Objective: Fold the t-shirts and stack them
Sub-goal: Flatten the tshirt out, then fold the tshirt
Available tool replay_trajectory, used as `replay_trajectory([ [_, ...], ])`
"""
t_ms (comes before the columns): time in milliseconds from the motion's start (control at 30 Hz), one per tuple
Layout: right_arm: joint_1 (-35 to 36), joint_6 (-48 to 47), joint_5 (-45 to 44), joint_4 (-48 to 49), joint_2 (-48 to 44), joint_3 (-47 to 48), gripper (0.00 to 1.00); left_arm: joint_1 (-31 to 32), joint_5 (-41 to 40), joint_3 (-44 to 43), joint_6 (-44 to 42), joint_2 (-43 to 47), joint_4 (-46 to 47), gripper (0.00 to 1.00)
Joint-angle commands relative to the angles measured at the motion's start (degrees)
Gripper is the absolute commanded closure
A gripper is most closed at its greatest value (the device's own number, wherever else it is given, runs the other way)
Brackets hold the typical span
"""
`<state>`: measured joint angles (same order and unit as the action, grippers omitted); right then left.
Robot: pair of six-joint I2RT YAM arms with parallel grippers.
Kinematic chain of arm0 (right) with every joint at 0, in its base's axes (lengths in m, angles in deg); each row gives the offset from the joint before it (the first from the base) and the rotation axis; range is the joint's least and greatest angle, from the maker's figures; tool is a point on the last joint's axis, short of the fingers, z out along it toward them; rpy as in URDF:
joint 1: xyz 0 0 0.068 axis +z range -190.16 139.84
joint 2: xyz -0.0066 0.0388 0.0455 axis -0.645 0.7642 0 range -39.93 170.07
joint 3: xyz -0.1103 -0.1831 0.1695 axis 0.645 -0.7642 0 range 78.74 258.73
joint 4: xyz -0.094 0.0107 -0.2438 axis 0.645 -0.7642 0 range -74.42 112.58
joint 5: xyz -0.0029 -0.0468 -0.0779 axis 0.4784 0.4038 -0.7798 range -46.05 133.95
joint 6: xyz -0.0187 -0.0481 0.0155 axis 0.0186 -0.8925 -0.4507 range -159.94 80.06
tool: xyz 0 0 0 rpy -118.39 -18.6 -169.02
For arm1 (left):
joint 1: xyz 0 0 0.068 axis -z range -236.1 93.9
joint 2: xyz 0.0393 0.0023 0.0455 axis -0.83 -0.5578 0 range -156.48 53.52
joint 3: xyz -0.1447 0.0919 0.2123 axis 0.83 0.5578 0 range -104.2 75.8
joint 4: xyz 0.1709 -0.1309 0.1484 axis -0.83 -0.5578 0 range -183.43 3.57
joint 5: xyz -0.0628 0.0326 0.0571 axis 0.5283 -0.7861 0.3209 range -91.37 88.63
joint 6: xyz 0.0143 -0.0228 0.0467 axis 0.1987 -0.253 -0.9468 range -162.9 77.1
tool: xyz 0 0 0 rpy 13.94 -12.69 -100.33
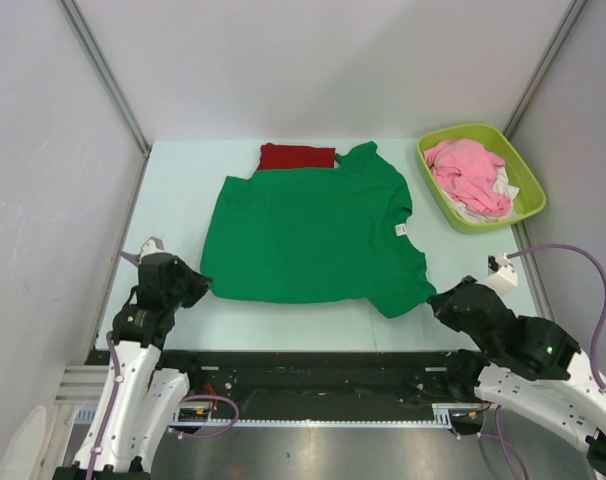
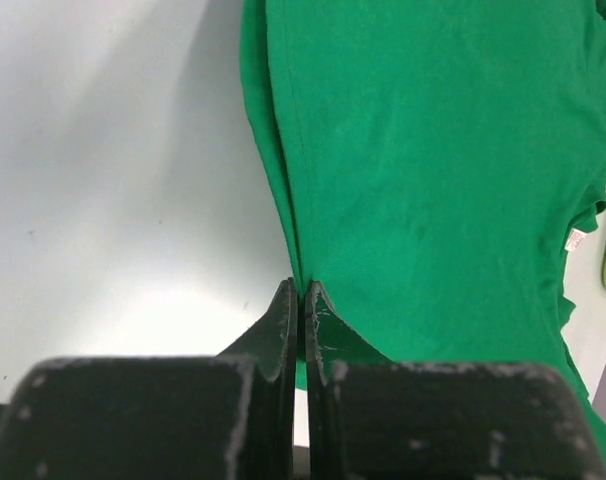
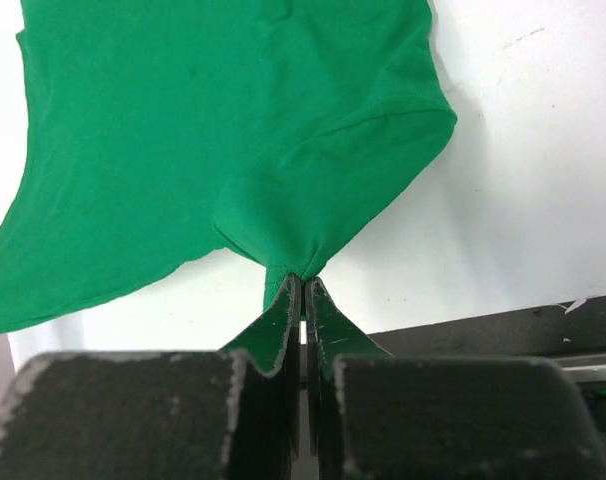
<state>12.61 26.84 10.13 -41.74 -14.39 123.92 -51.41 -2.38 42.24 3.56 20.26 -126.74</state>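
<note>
Pale bench (image 1: 178, 190) surface carries everything here. At its near left, the left end effector (image 2: 301, 290) has its jaws pressed together on the near hem corner of the green t-shirt (image 1: 313, 235), with a thin edge of cloth pinched between the tips. The green t-shirt is spread sideways over the middle of the bench, its near side lifted by both grippers, with its hem toward the left and its collar and small white label toward the right. One sleeve points to the far side and the other to the near side. At the far edge, a folded dark red t-shirt (image 1: 297, 156) lies flat, its near edge meeting the green one. On the near right, the right end effector (image 3: 303, 285) is clamped shut on the near sleeve, and the fabric gathers into a puckered bunch at the fingertips. In the far right corner, a lime tub (image 1: 480, 130) holds a crumpled pink garment (image 1: 468, 172) over a white cloth (image 1: 473, 212).
</note>
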Motion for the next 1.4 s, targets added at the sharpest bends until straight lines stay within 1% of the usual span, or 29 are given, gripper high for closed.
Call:
replay_trajectory([
  [0, -0.04, 0.54, -2.83, -4.75, -1.90, 4.37, 1.00, -0.56, 0.23, -4.14, -0.49, 4.25, -6.17, 1.00],
  [133, -0.74, 0.19, -3.97, -6.44, -3.13, 6.58, 1.00, -0.56, -1.09, -4.93, -0.49, 6.80, -8.90, 1.00],
  [333, -2.84, -1.74, -4.06, -8.02, -4.09, 9.91, 1.00, -0.56, -1.71, -5.90, -0.31, 6.45, -9.96, 1.00],
  [467, -4.95, -5.07, -2.92, -6.27, -4.62, 10.71, 1.00, -0.56, -2.94, -8.18, -1.02, 5.22, -10.05, 1.00],
  [600, -5.93, -7.37, -2.30, -4.86, -1.11, 10.71, 1.00, -0.56, -3.38, -8.72, -1.28, 2.06, -8.12, 1.00],
  [733, -5.84, -9.91, -4.05, -2.40, 1.61, 10.80, 1.00, -0.64, -3.64, -7.49, -1.28, -1.02, -5.13, 1.00],
  [867, -5.93, -13.07, -5.64, 2.07, 4.69, 10.53, 1.00, -0.91, -3.12, -6.87, -1.37, -5.23, -1.01, 1.00],
  [1000, -6.80, -16.24, -3.45, 7.52, 9.34, 9.74, 1.00, -1.87, -2.94, -7.22, -1.89, -9.70, 1.90, 1.00],
  [1067, -9.17, -19.13, -2.04, 11.12, 10.40, 8.78, 1.00, -2.31, -2.85, -7.66, -2.16, -11.47, 3.57, 1.00],
  [1100, -10.75, -20.28, 0.92, 12.45, 11.36, 8.43, 1.00, -2.66, -2.76, -8.18, -2.25, -13.22, 4.01, 1.00],
  [1167, -17.15, -22.56, 5.24, 16.30, 12.25, 7.20, 1.00, -2.93, -2.76, -9.15, -2.34, -15.08, 5.24, 1.00],
  [1200, -19.79, -24.75, 10.91, 17.63, 12.78, 6.67, 1.00, -3.10, -2.68, -9.41, -2.42, -16.74, 5.51, 1.00],
  [1233, -25.64, -25.90, 14.02, 18.86, 13.39, 6.14, 1.00, -3.28, -2.68, -9.68, -2.42, -17.45, 6.03, 1.00],
  [1267, -28.49, -26.96, 17.09, 21.40, 13.48, 4.75, 1.00, -3.46, -2.59, -9.94, -2.51, -18.15, 6.30, 1.00],
  [1300, -31.21, -28.54, 23.04, 22.38, 13.66, 4.30, 1.00, -3.63, -2.41, -9.94, -2.42, -18.77, 6.74, 1.00],
  [1333, -34.20, -29.25, 25.88, 23.35, 14.18, 3.68, 1.00, -3.72, -2.41, -10.03, -2.42, -19.73, 7.44, 1.00],
  [1367, -39.01, -29.95, 28.52, 24.75, 14.27, 2.63, 1.00, -3.90, -2.41, -9.95, -2.42, -20.18, 7.88, 1.00],
])
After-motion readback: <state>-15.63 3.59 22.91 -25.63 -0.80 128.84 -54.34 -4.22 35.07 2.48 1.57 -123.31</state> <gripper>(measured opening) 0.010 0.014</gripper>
